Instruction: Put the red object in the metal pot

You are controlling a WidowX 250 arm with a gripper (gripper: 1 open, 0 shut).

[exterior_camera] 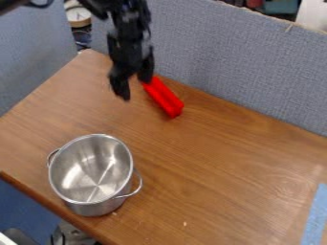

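Red Block on Table Beside Spread Gripper; Metal Pot at Near Left

At the left of the view, a grey padded wall [34,48] rises behind the wooden table [211,170]. The metal pot [90,172] was found toward the table's near left corner, upright and open at the top. Its bright interior is in view and no contents were observed. Two side handles are noted: one at the pot's left rim, the other at its right, toward the near side. Below the pot, past the table's edge, lie dark and pale items too small to identify.

Next to the right, and farther back, the gripper [129,84] reaches down from the top of the view. It is dark and somewhat blurred. Its fingers stand spread, with nothing seen between them. Its right-hand side in the view is close to the red block; whether the two touch cannot be determined.

The red block [163,98] rests on the tabletop, outside the pot and well apart from it. It lies at a slant, its far end toward the gripper and its near end pointing down and to the right in the view.

Behind it, a second stretch of grey padding [243,59] runs to the right. At the far right, a light blue strip [316,218] lies along the table's side.
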